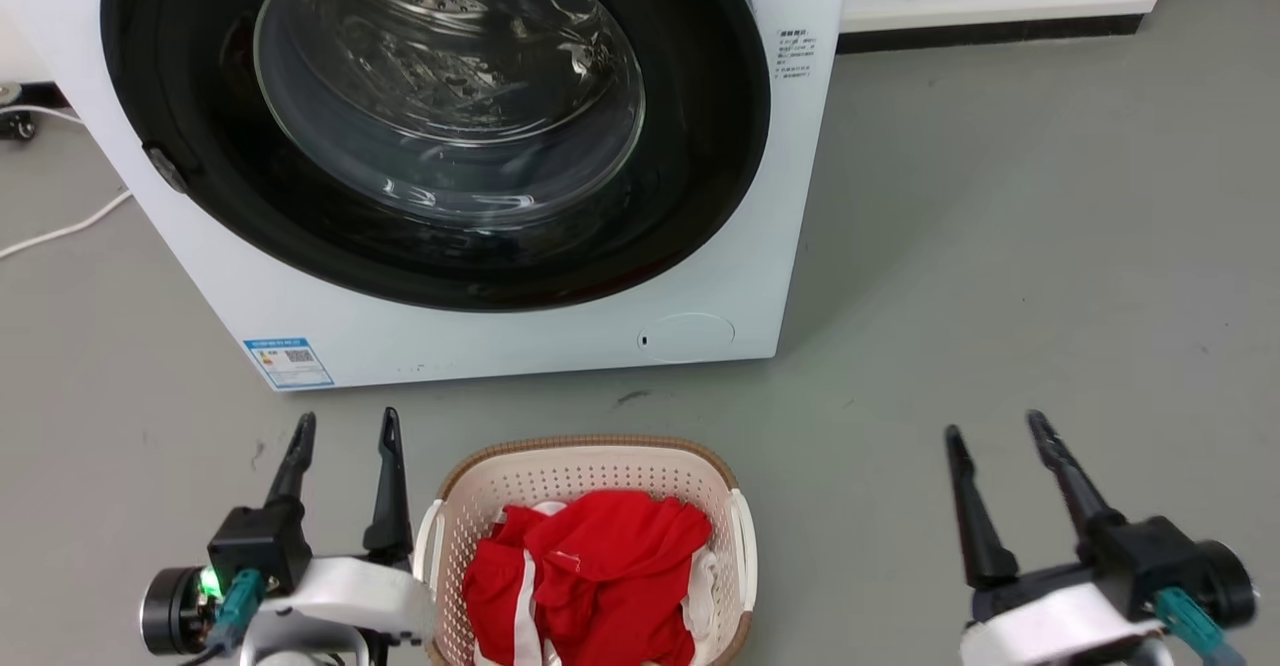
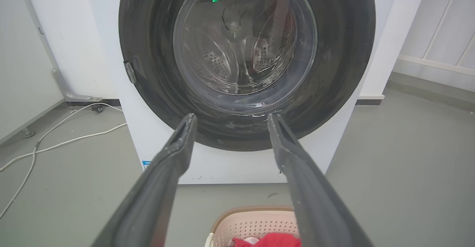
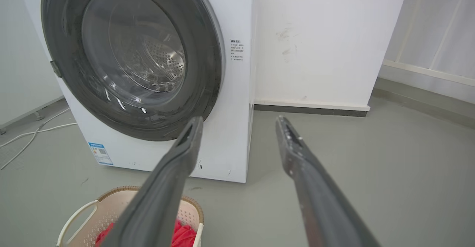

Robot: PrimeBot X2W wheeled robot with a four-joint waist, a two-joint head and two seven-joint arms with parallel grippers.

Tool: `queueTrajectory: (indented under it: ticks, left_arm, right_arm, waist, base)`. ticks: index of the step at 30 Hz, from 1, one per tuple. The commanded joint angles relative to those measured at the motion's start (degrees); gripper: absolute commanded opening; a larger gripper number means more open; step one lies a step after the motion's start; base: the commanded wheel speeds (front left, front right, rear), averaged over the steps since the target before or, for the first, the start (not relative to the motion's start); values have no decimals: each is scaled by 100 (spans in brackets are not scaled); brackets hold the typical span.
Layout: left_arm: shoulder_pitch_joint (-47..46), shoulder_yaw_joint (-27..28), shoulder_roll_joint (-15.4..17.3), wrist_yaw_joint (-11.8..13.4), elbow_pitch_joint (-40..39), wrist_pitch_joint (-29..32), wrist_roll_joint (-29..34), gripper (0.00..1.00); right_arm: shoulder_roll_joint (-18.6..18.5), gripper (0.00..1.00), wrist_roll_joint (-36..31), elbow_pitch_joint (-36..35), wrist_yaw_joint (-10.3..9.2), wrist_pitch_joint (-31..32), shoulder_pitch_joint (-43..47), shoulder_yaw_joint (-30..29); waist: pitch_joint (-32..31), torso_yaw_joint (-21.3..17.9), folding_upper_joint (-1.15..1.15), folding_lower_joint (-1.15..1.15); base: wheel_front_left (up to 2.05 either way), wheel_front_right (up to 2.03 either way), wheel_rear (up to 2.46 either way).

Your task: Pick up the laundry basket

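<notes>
The laundry basket [image 1: 590,443] is sitting on the floor [image 1: 1000,246], just right of the left end effector [image 1: 347,416] and well left of the right end effector [image 1: 994,423]. Clothes [image 1: 590,566] are lying in it. The washing machine [image 1: 500,336] is standing ahead of both, beyond the basket. A cable [image 1: 60,231] is trailing far ahead-left of the left end effector.

Cream perforated laundry basket [image 1: 560,476], brown woven rim [image 1: 590,440]; red clothes [image 1: 590,566]; white washing machine [image 1: 500,346]

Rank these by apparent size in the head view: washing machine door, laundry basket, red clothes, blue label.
1. washing machine door, by far the largest.
2. laundry basket, though the bottom edge cuts it off.
3. red clothes, lying inside the basket.
4. blue label, smallest.
</notes>
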Motion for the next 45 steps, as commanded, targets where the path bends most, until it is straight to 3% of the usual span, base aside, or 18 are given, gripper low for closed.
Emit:
queueTrajectory:
  ticks: [1, 10, 21, 32, 45]
  left_arm:
    - [-176, 84, 25, -70, 118, -37, 59, 100]
    - [-1232, 330, 289, -326, 1355, -31, 27, 100]
    - [-2600, 189, 775, -416, 2956, -31, -182, 100]
    - [-3589, -419, 1118, -425, 4092, -31, -603, 100]
    - [-4455, -1143, 1321, -426, 5010, -31, -1092, 100]
  right_arm:
    - [-23, 100, 4, 120, -2, -12, -185, 109]
    - [-20, 100, 6, 1088, -3, -12, -1263, 881]
    - [-20, 100, -264, 2650, -3, -12, -2766, 1539]
    - [-17, 100, -197, 4371, -3, -13, -4105, 1965]
    - [-17, 100, 184, 5614, -3, -13, -5164, 2356]
  waist:
    - [115, -6, 0, 0]
    - [956, 20, 0, 0]
    - [2252, 58, 0, 0]
    - [3334, 95, 0, 0]
    - [4301, 105, 0, 0]
  base:
    - [0, 0, 0]
    - [0, 0, 0]
    - [0, 0, 0]
    - [0, 0, 0]
    - [0, 0, 0]
